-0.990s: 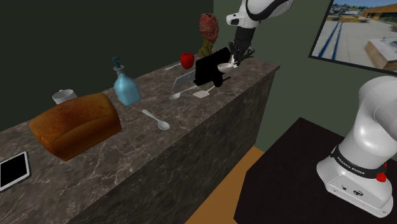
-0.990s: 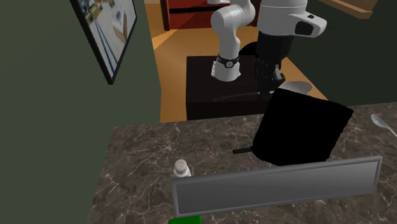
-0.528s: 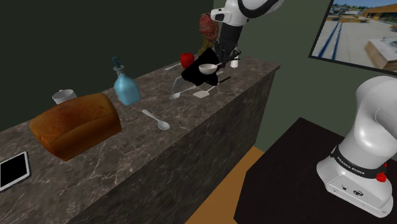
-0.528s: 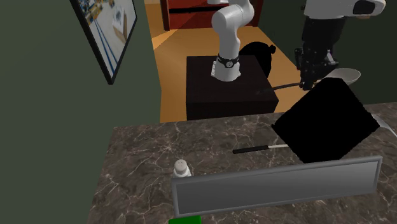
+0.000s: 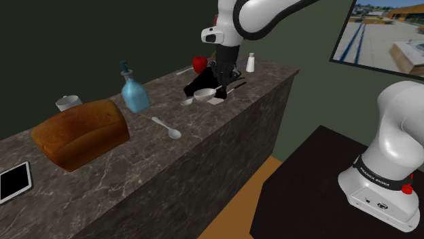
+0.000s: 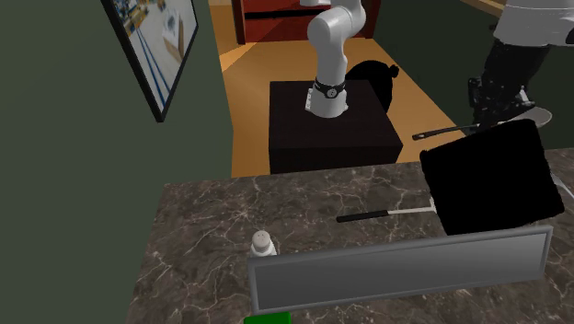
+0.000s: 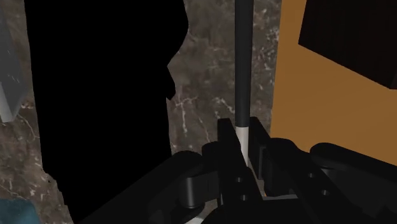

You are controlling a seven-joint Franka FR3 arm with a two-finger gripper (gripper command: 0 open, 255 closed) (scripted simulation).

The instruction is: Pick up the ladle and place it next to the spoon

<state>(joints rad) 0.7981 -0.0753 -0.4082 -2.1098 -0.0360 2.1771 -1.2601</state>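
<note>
My black gripper (image 5: 222, 73) is shut on the ladle's handle and holds it low over the marble counter (image 5: 224, 129). The ladle's white bowl (image 5: 206, 93) hangs toward the shoulder view's left, and its dark handle (image 6: 443, 133) sticks out the other way. In the wrist view the fingers (image 7: 224, 137) clasp the handle (image 7: 241, 63) where white turns to black. The white spoon (image 5: 167, 127) lies on the counter further to the shoulder view's left, apart from the ladle. A flat black shape (image 5: 202, 81) sits right behind and under the ladle.
Near the ladle lie a white spatula (image 5: 217, 101) and another small utensil (image 5: 187, 102). A red apple (image 5: 199, 64), salt shaker (image 5: 251, 62), blue bottle (image 5: 134, 94), bread loaf (image 5: 80, 132), cup (image 5: 66, 103) and tablet (image 5: 13, 182) stand along the counter. A grey tray (image 6: 396, 267) borders it.
My gripper carried the ladle down and toward the shoulder view's left, from near the counter's end to beside the spatula. The black shape shifted and turned with it.
</note>
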